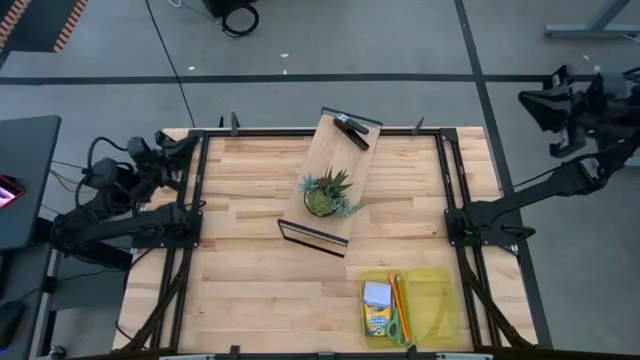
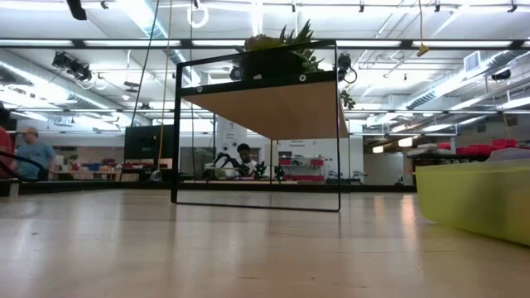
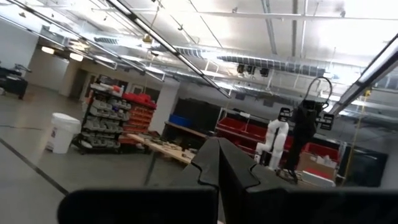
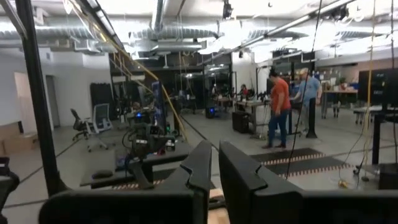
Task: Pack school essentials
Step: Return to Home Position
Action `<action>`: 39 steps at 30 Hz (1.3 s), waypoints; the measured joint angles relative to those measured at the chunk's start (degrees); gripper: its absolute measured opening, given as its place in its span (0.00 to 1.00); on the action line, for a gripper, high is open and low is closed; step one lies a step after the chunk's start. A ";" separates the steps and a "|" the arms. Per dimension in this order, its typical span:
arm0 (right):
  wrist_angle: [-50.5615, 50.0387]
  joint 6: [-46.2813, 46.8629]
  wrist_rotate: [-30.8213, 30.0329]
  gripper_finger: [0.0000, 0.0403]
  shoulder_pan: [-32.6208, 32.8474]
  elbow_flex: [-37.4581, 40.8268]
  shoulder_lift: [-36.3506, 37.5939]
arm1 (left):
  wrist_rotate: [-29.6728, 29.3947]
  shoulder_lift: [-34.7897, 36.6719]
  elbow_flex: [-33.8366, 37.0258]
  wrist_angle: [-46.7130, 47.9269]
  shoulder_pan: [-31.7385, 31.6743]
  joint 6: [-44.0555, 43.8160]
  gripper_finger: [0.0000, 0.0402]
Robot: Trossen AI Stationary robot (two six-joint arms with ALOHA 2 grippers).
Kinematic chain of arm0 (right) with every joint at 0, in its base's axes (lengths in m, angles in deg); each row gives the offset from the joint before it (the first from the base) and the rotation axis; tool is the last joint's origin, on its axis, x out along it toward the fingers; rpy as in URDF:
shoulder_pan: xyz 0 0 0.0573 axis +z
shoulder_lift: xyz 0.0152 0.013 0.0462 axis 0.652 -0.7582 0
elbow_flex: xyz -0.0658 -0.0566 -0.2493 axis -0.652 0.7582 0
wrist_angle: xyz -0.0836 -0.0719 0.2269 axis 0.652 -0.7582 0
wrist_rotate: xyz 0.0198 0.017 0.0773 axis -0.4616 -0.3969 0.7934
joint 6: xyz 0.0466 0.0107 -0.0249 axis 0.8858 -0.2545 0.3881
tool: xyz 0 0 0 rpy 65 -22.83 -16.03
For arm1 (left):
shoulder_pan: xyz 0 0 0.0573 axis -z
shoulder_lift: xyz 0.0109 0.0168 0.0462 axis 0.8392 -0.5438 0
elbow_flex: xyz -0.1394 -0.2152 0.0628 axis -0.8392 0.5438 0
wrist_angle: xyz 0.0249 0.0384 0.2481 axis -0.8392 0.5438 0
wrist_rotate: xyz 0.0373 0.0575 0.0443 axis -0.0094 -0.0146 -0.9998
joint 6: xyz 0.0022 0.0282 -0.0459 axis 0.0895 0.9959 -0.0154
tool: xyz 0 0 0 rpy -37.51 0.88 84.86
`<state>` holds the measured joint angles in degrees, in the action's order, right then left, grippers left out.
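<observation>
A yellow-green see-through bin [image 1: 445, 312] stands at the table's near right; it also shows in the low view [image 2: 476, 199]. In its left part lie the small yellow-green crayon box [image 1: 377, 321], the pale blue-white pad [image 1: 376, 293], the thin orange pencils [image 1: 397, 296] and the green-handled scissors [image 1: 403, 327]. My left gripper [image 1: 178, 143] [image 3: 217, 148] is drawn back at the table's far left corner, shut and empty. My right gripper [image 1: 530, 100] [image 4: 215, 154] is raised beyond the table's far right corner, shut but for a thin slit, and empty.
A tilted wooden shelf in a black frame [image 1: 330, 185] [image 2: 257, 124] stands mid-table; it carries a spiky green potted plant [image 1: 327, 192] and a black clip-like object [image 1: 351, 128]. Black rails [image 1: 452, 190] run along the table's left and right sides. People stand in the room beyond.
</observation>
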<state>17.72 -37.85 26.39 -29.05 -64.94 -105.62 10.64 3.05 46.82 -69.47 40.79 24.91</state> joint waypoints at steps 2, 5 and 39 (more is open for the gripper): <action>0.57 0.58 0.00 0.09 0.00 1.31 0.00 | 0.51 0.00 0.43 -0.38 0.00 -0.61 0.01; 1.40 1.88 0.00 0.09 0.00 3.32 0.00 | 1.53 0.00 1.22 -0.72 0.00 -1.53 0.01; 14.57 11.17 -0.76 0.09 -0.02 28.74 0.08 | 5.44 -1.90 8.14 -0.57 10.02 -7.30 0.01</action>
<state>32.29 -26.69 25.62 -29.07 -36.20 -105.55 16.08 1.15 54.96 -70.04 50.80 17.61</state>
